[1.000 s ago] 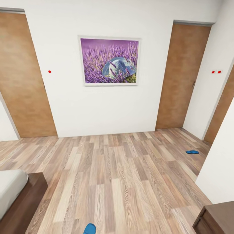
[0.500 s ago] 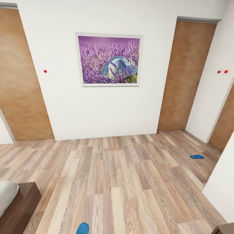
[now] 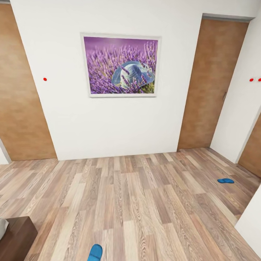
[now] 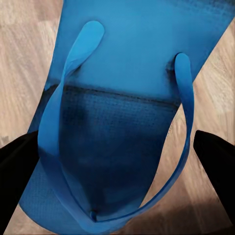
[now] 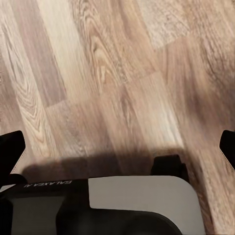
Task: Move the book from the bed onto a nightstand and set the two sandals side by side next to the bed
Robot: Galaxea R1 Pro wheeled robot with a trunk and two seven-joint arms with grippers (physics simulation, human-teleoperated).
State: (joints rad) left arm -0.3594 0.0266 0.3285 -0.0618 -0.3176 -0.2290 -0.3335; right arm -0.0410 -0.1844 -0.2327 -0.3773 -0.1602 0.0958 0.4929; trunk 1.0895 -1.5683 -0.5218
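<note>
Head view: one blue sandal [image 3: 95,252] is seen at the frame's bottom edge above the wood-plank floor [image 3: 137,203] and another [image 3: 225,180] far right, while the first sandal [image 4: 132,112] is carried between the left gripper's [image 4: 117,156] fingers, and the right gripper [image 5: 117,142] is parted over bare floor.

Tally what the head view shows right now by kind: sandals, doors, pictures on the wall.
Blue sandals: 2, one at the bottom edge, one far right by the wall
Brown wooden doors: 3, left, right and partly at the far right edge
Framed lavender picture: 1
Total: 6
</note>
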